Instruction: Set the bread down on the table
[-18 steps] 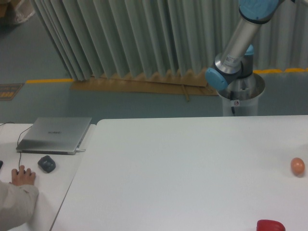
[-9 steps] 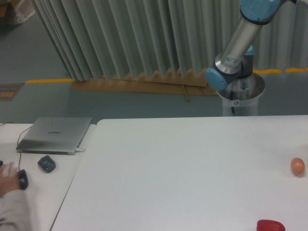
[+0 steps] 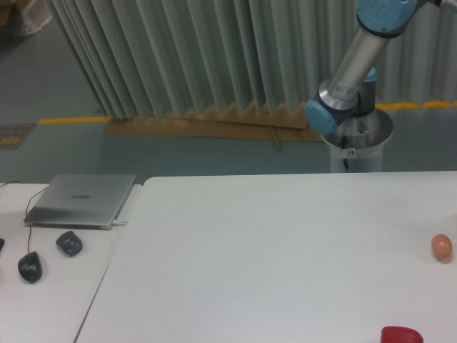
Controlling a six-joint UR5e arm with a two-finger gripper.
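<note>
The large white table (image 3: 264,250) fills the lower part of the camera view. The bread is out of view. Only the arm's lower links (image 3: 353,64) show, rising from the base behind the table's far right and leaving the frame at the top. The gripper is out of view.
A small orange egg-shaped ball (image 3: 442,246) lies near the table's right edge, and a flat red thing (image 3: 400,334) sits at the bottom right. On the smaller desk to the left are a closed grey laptop (image 3: 82,200), a dark mouse (image 3: 30,266) and a dark lump (image 3: 69,242).
A person's hand at the lower left, resting on the mouse a second ago, has pulled back out of the frame, leaving the mouse uncovered. The arm has not moved.
</note>
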